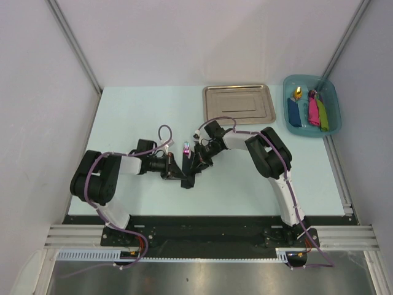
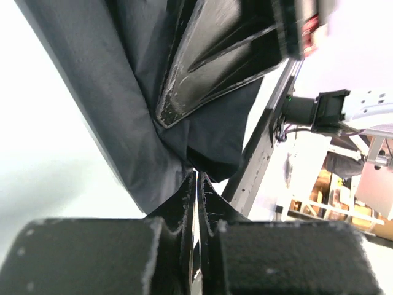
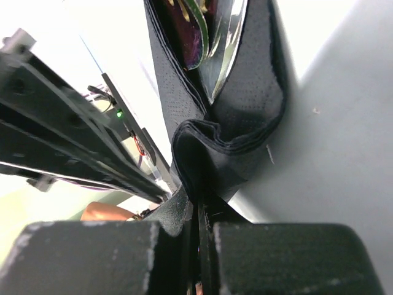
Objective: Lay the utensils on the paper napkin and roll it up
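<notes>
The black paper napkin (image 1: pixel 188 174) is lifted off the table, folded around the utensils and held between both grippers. The utensils' purplish ends (image 1: pixel 186 147) stick out of its top. My left gripper (image 1: pixel 178 166) is shut on one edge of the napkin (image 2: pixel 123 92); its jaws meet at the cloth (image 2: pixel 198 178). My right gripper (image 1: pixel 199 157) is shut on the bunched fold of the napkin (image 3: pixel 245 110), with its jaws closed together (image 3: pixel 199 196). The utensils (image 3: pixel 206 37), shiny with dark purple, lie inside the fold above the right fingers. A right finger (image 2: pixel 209 55) shows in the left wrist view.
A shiny steel tray (image 1: pixel 238 103) lies at the back centre of the pale table. A teal bin (image 1: pixel 312 106) with blue, pink and green items stands at the back right. The table's right rail (image 1: pixel 341 178) runs beside the right arm.
</notes>
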### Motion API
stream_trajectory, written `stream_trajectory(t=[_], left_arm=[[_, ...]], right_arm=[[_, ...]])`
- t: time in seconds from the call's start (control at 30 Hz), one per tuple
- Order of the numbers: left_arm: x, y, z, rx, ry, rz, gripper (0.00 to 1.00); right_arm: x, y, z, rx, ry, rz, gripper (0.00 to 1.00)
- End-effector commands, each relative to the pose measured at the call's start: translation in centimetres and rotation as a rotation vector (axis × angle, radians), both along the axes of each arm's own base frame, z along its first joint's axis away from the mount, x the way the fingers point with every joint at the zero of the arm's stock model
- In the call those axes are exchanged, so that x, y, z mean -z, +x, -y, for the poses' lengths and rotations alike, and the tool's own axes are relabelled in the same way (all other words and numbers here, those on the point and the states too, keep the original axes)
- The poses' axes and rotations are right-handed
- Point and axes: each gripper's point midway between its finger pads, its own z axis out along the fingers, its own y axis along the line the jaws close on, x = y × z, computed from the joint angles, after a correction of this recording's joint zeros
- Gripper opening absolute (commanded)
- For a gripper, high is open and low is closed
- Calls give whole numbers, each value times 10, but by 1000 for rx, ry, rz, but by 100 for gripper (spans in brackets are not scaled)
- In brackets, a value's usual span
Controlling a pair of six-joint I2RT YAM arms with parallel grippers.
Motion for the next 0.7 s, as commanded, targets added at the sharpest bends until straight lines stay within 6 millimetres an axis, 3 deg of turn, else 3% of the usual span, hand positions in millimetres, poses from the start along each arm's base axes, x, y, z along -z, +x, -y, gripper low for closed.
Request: stream_trajectory(t=[0.0,0.17,0.43,0.67], left_arm=[[-21,25,-9,-37,-16,100,6],[-15,48,-9,-79,-50,100,0],[-11,77,1,-133,-135,109,0],[14,76,-1,-158,-81,47,0]], right_arm=[[27,3,8,3,-86,34,2],[21,4,7,-1,-77,51,1],[18,6,9,4,-74,57,1],[5,9,5,2,-50,83,1]])
